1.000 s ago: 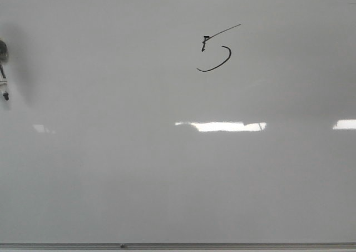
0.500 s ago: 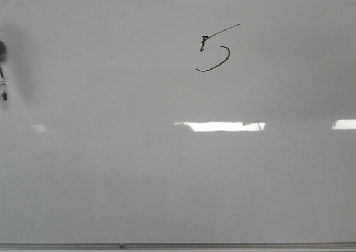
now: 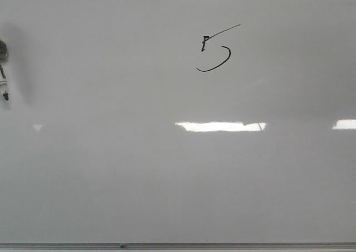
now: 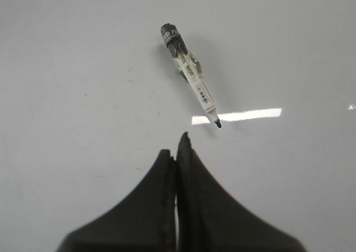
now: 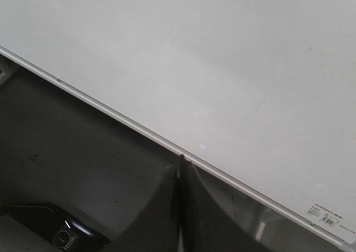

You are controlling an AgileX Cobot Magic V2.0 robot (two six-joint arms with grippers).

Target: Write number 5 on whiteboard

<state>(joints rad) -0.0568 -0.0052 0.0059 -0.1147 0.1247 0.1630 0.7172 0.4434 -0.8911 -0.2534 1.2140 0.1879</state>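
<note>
whiteboard [image 4: 83,52] beneath closed, empty left claw [image 4: 177,146]

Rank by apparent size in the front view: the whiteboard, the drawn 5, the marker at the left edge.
1. whiteboard, filling the view.
2. number 5.
3. marker, partly cut off by the frame edge, so its full size is unsure; its visible part looks smaller than the 5.
</note>
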